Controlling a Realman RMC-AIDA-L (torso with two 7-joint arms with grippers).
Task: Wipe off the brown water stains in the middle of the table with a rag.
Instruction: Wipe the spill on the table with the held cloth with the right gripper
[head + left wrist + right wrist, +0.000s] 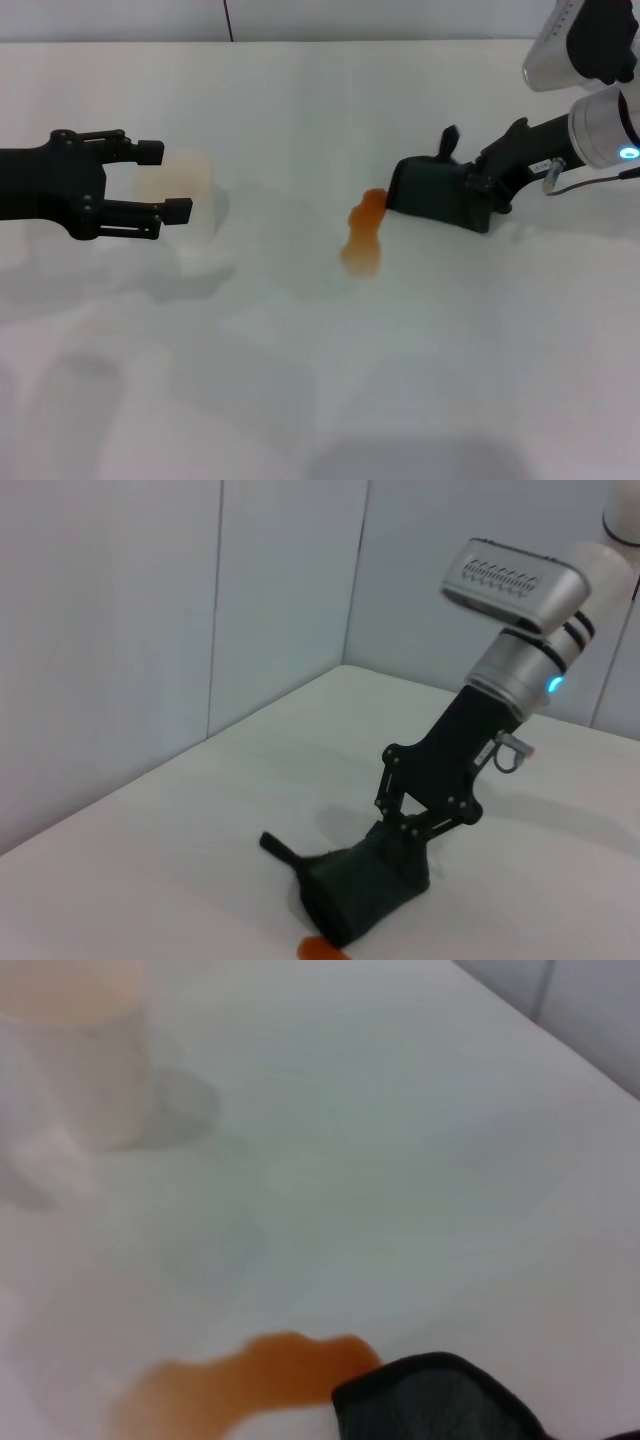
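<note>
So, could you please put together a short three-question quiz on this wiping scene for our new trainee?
1. True or false: the dark rag already covers the whole brown water stains.
2. Which gripper holds the rag? A) left gripper B) right gripper
3. Fill in: the left gripper's open fingers are near a white ____ on the table.

Key:
1. False; the rag touches only the stain's near edge.
2. B
3. cup

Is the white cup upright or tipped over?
Upright: the white cup stands on the table near the open left gripper's fingers, mouth upward.
</note>
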